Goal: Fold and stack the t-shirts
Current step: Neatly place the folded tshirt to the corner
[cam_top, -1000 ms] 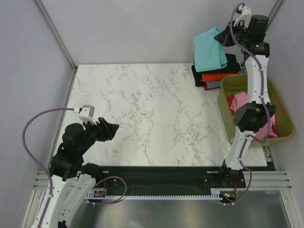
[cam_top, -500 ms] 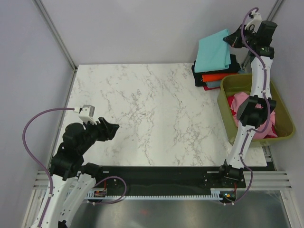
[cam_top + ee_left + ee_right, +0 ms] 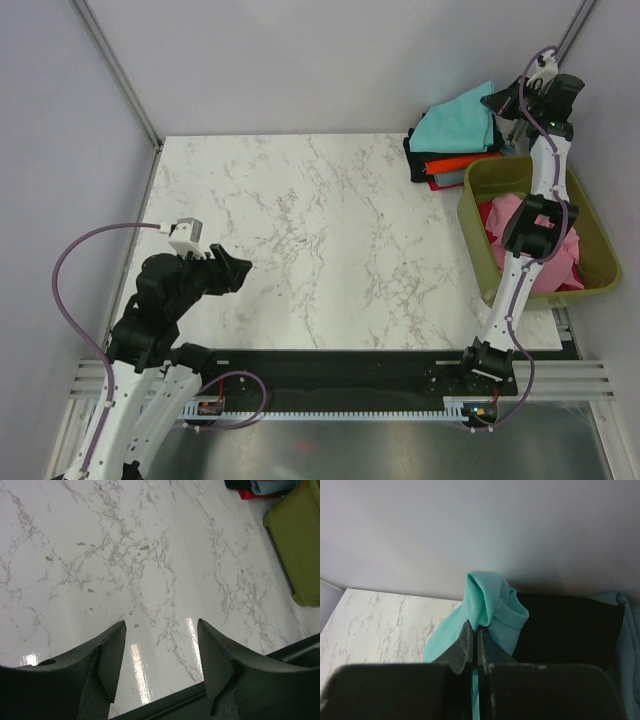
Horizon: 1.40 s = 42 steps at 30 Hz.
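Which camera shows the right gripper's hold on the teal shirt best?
Right wrist: the right gripper is pinched shut on a fold of the teal shirt. Top external shows the shirt draped over the stack, the grip tiny. Left wrist catches none of the teal shirt.

On the white marble-patterned table top (image 3: 330,240), a pile of folded cloth t-shirts (image 3: 447,163) sits in the far right corner, with a rumpled teal t-shirt (image 3: 455,128) on top. An olive-green rectangular plastic tub (image 3: 475,240) stands just in front of the pile at the right edge, with loose pink tees (image 3: 500,215) in it.
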### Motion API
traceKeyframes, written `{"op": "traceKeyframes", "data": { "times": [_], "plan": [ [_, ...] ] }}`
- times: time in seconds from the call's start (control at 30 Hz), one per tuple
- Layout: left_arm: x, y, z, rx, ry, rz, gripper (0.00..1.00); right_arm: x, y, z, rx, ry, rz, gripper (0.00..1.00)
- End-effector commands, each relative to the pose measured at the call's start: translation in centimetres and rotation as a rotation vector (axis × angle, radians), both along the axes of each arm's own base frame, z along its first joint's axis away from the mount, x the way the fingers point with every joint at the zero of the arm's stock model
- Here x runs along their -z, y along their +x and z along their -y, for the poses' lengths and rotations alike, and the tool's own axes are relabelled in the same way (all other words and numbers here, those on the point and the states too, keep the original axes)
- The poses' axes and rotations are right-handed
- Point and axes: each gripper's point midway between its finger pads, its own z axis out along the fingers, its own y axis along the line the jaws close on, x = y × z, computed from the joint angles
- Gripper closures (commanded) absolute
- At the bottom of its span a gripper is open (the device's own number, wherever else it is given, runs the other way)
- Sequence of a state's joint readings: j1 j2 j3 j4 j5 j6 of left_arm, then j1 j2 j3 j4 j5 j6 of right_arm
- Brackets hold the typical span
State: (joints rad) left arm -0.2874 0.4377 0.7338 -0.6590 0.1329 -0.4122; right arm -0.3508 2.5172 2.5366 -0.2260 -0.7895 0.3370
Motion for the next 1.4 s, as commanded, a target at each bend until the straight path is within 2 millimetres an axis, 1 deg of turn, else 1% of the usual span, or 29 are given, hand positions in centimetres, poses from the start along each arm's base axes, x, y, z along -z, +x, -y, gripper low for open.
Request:
{"op": "traceKeyframes", "data": {
  "times": [0.0, 0.07, 0.1, 0.17, 0.2, 0.27, 0.3, 0.37, 0.43, 0.47, 0.5, 0.53, 0.57, 0.6, 0.63, 0.73, 0.77, 0.83, 0.87, 0.97, 1.0, 1.03, 1.07, 1.13, 1.17, 1.23, 1.27, 1.33, 1.37],
  "plan": [
    [-0.2, 0.5, 0.2, -0.008, -0.021, -0.007, 0.33, -1.4, 0.9, 1.1, 0.013, -0.018, 0.087, 1.0],
    [-0.1, 0.5, 0.2, -0.007, -0.02, -0.011, 0.33, -0.7, 1.2, 2.6, 0.049, -0.015, 0.087, 1.0],
    [-0.1, 0.5, 0.2, -0.007, -0.02, -0.013, 0.33, 0.2, 1.4, 3.2, 0.062, -0.001, 0.075, 1.0],
    [0.0, 0.6, 0.3, -0.007, -0.018, -0.02, 0.33, 1.0, 1.8, 5.0, 0.124, 0.0, 0.069, 1.0],
    [0.1, 0.7, 0.3, -0.007, -0.017, -0.023, 0.33, 2.1, 2.0, 5.6, 0.143, 0.003, 0.053, 1.0],
    [0.2, 0.7, 0.3, -0.006, -0.014, -0.027, 0.32, 3.3, 2.2, 7.3, 0.203, 0.0, 0.033, 0.93],
    [0.2, 0.7, 0.3, -0.008, -0.015, -0.029, 0.32, 4.2, 2.3, 7.9, 0.224, -0.002, 0.02, 0.92],
    [0.2, 0.8, 0.3, -0.007, -0.015, -0.03, 0.32, 5.7, 2.4, 9.8, 0.297, -0.001, -0.009, 0.89],
    [0.3, 0.8, 0.3, -0.006, -0.013, -0.031, 0.32, 7.2, 2.4, 11.0, 0.34, 0.021, -0.039, 0.85],
    [0.3, 0.8, 0.3, -0.005, -0.013, -0.033, 0.32, 7.9, 2.4, 11.4, 0.355, 0.026, -0.048, 0.84],
    [0.3, 0.8, 0.3, -0.005, -0.013, -0.035, 0.32, 9.0, 2.5, 11.5, 0.36, 0.034, -0.065, 0.84],
    [0.3, 0.8, 0.3, -0.005, -0.013, -0.036, 0.31, 9.5, 2.5, 11.8, 0.368, 0.043, -0.073, 0.84],
    [0.3, 0.8, 0.4, -0.004, -0.013, -0.036, 0.31, 10.8, 2.5, 11.9, 0.373, 0.05, -0.093, 0.83],
    [0.2, 0.8, 0.4, -0.002, -0.013, -0.033, 0.31, 11.3, 2.5, 11.9, 0.373, 0.054, -0.101, 0.8],
    [0.2, 0.8, 0.4, -0.002, -0.013, -0.033, 0.31, 11.9, 2.5, 11.9, 0.375, 0.059, -0.111, 0.76],
    [0.1, 0.8, 0.3, -0.003, -0.015, -0.028, 0.31, 13.8, 2.2, 11.8, 0.381, 0.068, -0.151, 0.59],
    [0.1, 0.8, 0.3, -0.005, -0.015, -0.028, 0.31, 14.7, 2.0, 11.8, 0.386, 0.067, -0.171, 0.49],
    [0.0, 0.7, 0.3, -0.002, -0.017, -0.023, 0.31, 15.6, 1.6, 12.3, 0.42, 0.054, -0.205, 0.44],
    [0.0, 0.7, 0.3, -0.003, -0.017, -0.023, 0.31, 15.9, 1.4, 12.5, 0.432, 0.044, -0.218, 0.38],
    [-0.1, 0.7, 0.3, -0.002, -0.019, -0.015, 0.3, 16.3, 0.5, 13.0, 0.453, 0.055, -0.252, 0.35],
    [-0.1, 0.6, 0.3, -0.001, -0.018, -0.014, 0.3, 15.2, 0.4, 13.0, 0.458, 0.066, -0.245, 0.34],
    [-0.3, 0.6, 0.3, 0.004, -0.022, -0.008, 0.3, 14.7, 0.2, 13.3, 0.463, 0.074, -0.241, 0.33],
    [-0.4, 0.6, 0.3, 0.004, -0.024, -0.003, 0.3, 13.3, 0.0, 13.4, 0.463, 0.076, -0.225, 0.27],
    [-0.6, 0.4, 0.4, 0.014, -0.027, 0.007, 0.3, 11.5, -0.4, 13.3, 0.453, 0.097, -0.209, 0.21],
    [-0.7, 0.3, 0.4, 0.014, -0.028, 0.014, 0.3, 9.3, -0.6, 13.1, 0.444, 0.1, -0.18, 0.16],
    [-0.9, 0.3, 0.4, 0.016, -0.031, 0.021, 0.3, 6.8, -1.1, 13.0, 0.439, 0.113, -0.15, 0.11],
    [-1.0, 0.2, 0.4, 0.016, -0.033, 0.029, 0.3, 4.2, -1.5, 12.8, 0.436, 0.11, -0.114, 0.06],
    [-1.2, 0.2, 0.3, 0.016, -0.035, 0.038, 0.3, 1.7, -2.2, 13.2, 0.453, 0.121, -0.087, 0.02],
    [-1.4, 0.1, 0.3, 0.02, -0.037, 0.045, 0.3, -1.1, -2.9, 13.1, 0.464, 0.117, -0.05, 0.02]
  ]
}}
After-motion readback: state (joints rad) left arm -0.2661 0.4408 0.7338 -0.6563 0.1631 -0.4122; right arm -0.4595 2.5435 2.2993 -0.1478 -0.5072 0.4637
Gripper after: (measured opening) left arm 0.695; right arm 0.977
